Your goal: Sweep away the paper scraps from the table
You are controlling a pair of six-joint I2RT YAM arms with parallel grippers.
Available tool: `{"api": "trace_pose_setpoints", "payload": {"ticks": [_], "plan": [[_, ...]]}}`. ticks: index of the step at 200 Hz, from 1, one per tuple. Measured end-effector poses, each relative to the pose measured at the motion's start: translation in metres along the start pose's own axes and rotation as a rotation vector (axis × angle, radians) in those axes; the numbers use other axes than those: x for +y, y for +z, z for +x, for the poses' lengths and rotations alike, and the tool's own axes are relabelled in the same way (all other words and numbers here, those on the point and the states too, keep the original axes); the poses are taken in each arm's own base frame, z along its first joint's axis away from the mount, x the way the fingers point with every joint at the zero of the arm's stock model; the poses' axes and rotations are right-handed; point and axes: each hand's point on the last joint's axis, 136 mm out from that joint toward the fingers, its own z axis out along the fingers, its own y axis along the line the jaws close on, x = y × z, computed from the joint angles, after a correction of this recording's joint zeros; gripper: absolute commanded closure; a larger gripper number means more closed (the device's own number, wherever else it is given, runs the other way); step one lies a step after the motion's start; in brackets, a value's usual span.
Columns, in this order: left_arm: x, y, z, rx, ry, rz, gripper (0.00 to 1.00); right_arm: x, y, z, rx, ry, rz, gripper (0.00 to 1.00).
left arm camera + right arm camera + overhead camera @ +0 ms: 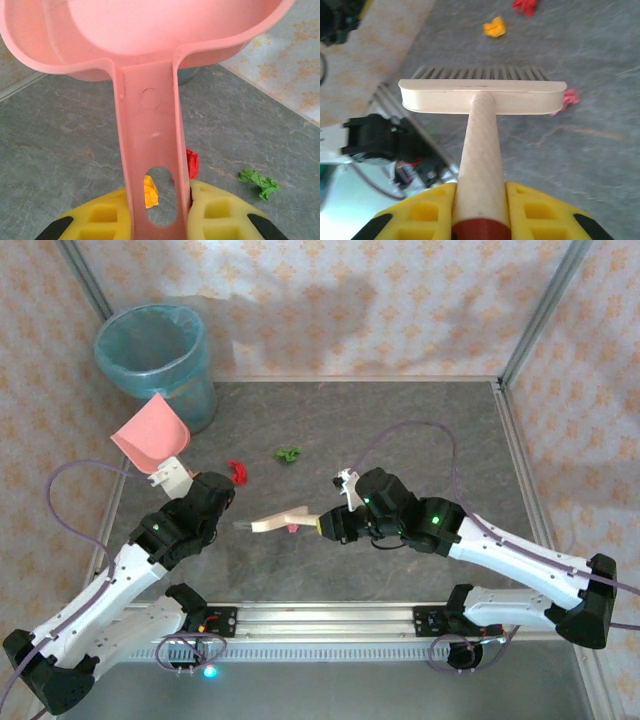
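1. Paper scraps (237,472) lie loose across the middle of the desk (420,430). The right end effector (480,210) is closed tight on the round wooden handle of the brush (482,97). A hard push could let that round handle twist in the grip, so the bristles would skate over a wad.
2. A pink scrap (568,98) sits just at the 3 o'clock end of the brush head. A straight stroke may let it slip round the corner and be left behind.
3. The left end effector (160,220) is clamped on the flat handle of the dustpan (150,125). The pan points toward 10 o'clock, near the bin (155,350) and well apart from the brush. Its lip is raised off the desk; anything swept that way would slide underneath.
4. An orange scrap (150,192) and a red scrap (192,162) lie right under the pan handle, close to the left wrist. If the brush reaches for them, the two arms could knock together.
5. A green scrap (289,453) lies at 12 o'clock from the brush, on its own. These wads look light, so a sharp flick could scatter them toward the rails.
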Motion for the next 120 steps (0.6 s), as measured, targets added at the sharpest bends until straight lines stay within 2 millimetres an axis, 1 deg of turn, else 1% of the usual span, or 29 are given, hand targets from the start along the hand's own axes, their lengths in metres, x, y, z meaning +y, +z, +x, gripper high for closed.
{"api": "trace_pose_setpoints", "payload": {"ticks": [11,25,36,48,63,79,102,120], "plan": [[0.000,0.000,0.001,0.001,0.002,-0.001,1.00,0.006,0.003,0.004,0.032,0.037,-0.038,1.00],[0.001,0.001,0.001,0.002,0.003,-0.002,1.00,0.009,0.009,0.010,0.078,0.085,-0.061,1.00],[0.001,0.001,0.001,0.002,0.003,-0.002,1.00,0.008,0.017,0.014,0.114,0.126,-0.064,1.00],[0.002,0.001,0.001,0.000,0.000,-0.006,1.00,0.001,0.026,0.018,0.153,0.182,-0.054,1.00],[0.003,0.002,0.000,-0.001,-0.002,-0.010,1.00,-0.013,0.039,0.021,0.193,0.255,-0.026,1.00],[0.003,0.002,0.000,-0.001,-0.002,-0.011,1.00,-0.029,0.046,0.018,0.198,0.330,0.008,1.00],[0.003,0.002,0.002,0.001,0.002,-0.013,1.00,-0.057,0.043,0.006,0.139,0.440,0.042,1.00],[0.003,0.003,0.002,0.003,0.002,-0.012,1.00,-0.088,0.035,-0.002,0.054,0.546,0.074,1.00]]}}
